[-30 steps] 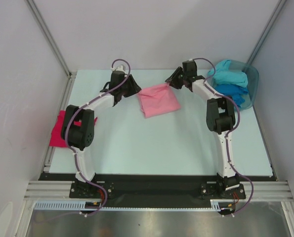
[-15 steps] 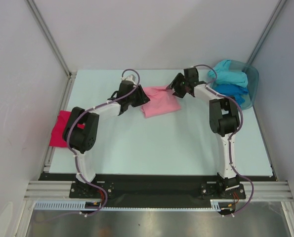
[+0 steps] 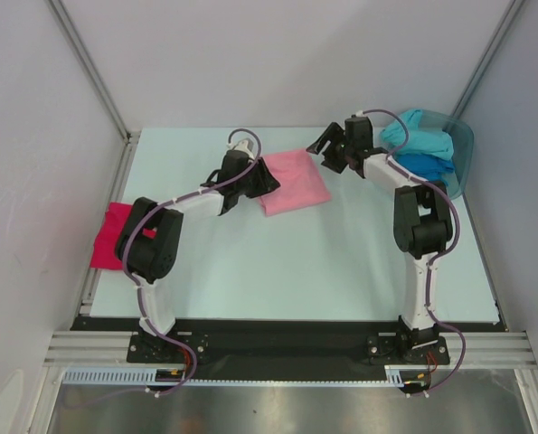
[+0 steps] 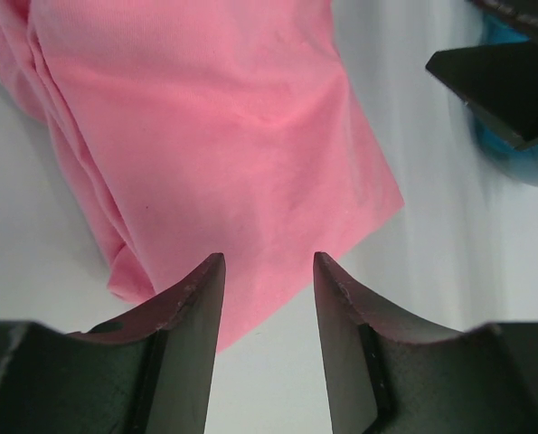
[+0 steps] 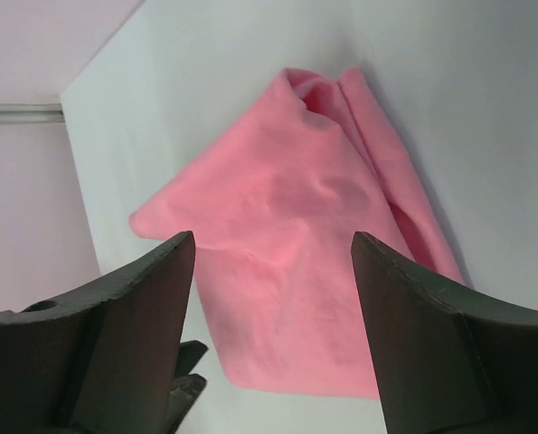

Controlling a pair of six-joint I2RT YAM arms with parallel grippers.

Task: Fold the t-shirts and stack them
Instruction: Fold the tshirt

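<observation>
1. Two end effectors flank the folded light pink t-shirt (image 3: 293, 183), which lies flat on the counter (image 3: 296, 262) toward its far middle.
2. We see the left end effector (image 3: 265, 184) at the shirt's left edge. In its wrist view its fingers (image 4: 192, 307) stand released with a narrow gap between them, the pink cloth (image 4: 223, 154) showing just beyond the tips.
3. We see the right end effector (image 3: 325, 150) near the shirt's far right corner. Its fingers (image 5: 151, 298) are spread wide and hold nothing, and the pink cloth (image 5: 296, 271) lies below and between them.
4. A crimson-magenta t-shirt (image 3: 108, 237) sits at the counter's left edge, well apart from the pink one. The left arm's elbow housing covers part of it from above.
5. A teal plastic tub (image 3: 466, 149) stands at the far right corner, holding a turquoise t-shirt (image 3: 420, 137) heaped over a blue t-shirt (image 3: 422, 167).
6. The right arm's forearm crosses in front of the tub and hides part of the blue cloth.
7. Neither end effector's tips touch the counter.
</observation>
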